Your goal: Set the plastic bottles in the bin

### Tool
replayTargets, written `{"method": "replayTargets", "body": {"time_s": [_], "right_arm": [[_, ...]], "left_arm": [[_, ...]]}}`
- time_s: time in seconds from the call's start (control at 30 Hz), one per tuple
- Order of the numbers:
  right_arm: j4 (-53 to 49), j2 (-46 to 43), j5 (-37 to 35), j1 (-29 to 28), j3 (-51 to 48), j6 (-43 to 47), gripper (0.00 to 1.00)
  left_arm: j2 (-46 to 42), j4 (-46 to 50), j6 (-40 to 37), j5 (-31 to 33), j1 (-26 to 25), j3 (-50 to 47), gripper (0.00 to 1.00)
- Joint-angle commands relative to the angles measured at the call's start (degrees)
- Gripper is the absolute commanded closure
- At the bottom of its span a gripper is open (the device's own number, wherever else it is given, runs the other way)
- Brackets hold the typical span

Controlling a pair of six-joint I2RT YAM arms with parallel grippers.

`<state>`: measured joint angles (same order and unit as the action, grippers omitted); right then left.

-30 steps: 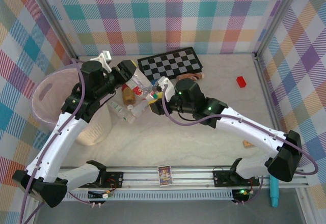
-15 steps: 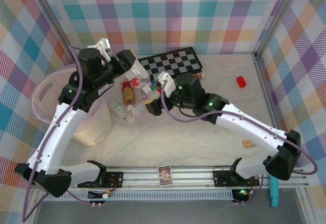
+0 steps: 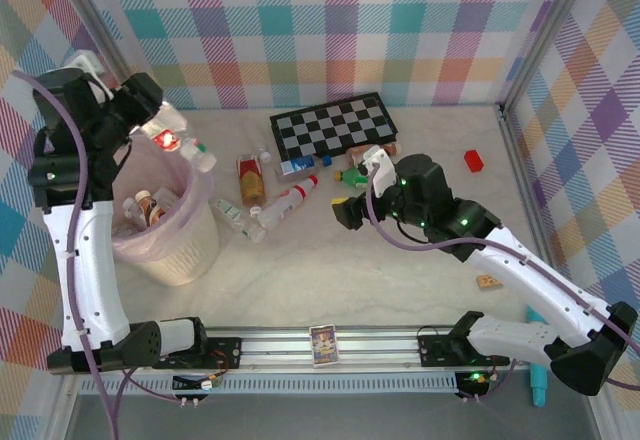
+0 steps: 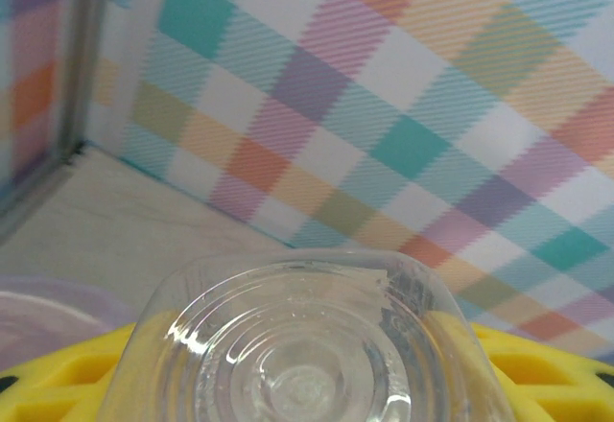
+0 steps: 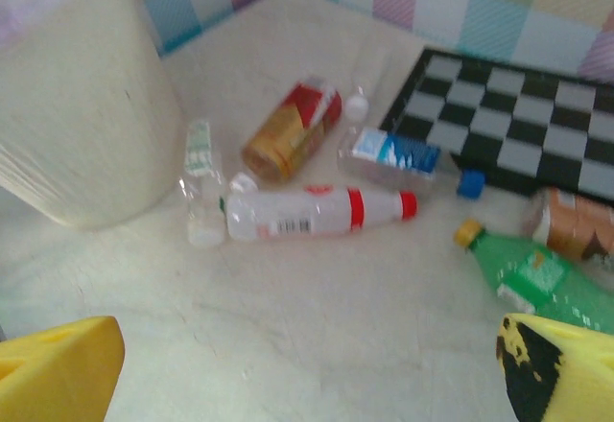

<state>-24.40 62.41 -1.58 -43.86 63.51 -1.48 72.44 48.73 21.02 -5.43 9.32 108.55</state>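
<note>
**Ana:** Fingers on the left gripper [image 4: 307,388]: pinching or loose?

**Ben:** Pinching. Its yellow pads [image 4: 58,379] press on either side of a clear plastic bottle with a red label [image 3: 178,142]. The bottle's ribbed round base faces the wrist camera.

**Ana:** Where is that bottle?

**Ben:** Seen from above, it hangs in the air over the far edge of the round cream bin lined with a pink plastic bag [image 3: 195,250]. A few bottles [image 3: 148,205] lie inside the bag.

**Ana:** And the right gripper [image 5: 307,364]?

**Ben:** Spread wide, with nothing between its yellow fingertips [image 5: 58,364]. It hovers over the pale table [image 3: 330,280], to the right of the loose bottles.

**Ana:** Which ones are loose?

**Ben:** A white bottle with a red cap [image 5: 307,213] lies on its side near a brown bottle with a red label [image 5: 293,139]. A clear bottle with a blue label [image 5: 403,158] rests at the edge of the black-and-white checkerboard [image 5: 518,125]. A green bottle with a yellow cap [image 5: 537,283] lies nearest the right fingertip. A small clear bottle with a green label [image 5: 200,182] lies near the bin's wall.

**Ana:** Anything else?

**Ben:** A small red block [image 3: 473,160], well apart by the right wall.
</note>
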Motion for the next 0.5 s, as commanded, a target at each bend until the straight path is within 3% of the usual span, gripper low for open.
{"method": "replayTargets", "body": {"time_s": [0.0,0.2,0.47], "right_arm": [[-2.47,-1.48,-1.17,0.92,-1.02,-0.33,0.01],[-2.74,-1.77,-0.79,1.66,-3.25,-0.37,0.01],[-2.62,-1.55,-0.42,2.19,-4.62,-0.39,0.01]], "left_arm": [[0.25,6.46,-5.68,-0.59,5.0,3.68,0.74],[1.25,9.29,-8.77,3.75,11.79,4.44,0.78],[0.28,8.28,-11.26,4.34,12.48,-3.32,0.82]]}}
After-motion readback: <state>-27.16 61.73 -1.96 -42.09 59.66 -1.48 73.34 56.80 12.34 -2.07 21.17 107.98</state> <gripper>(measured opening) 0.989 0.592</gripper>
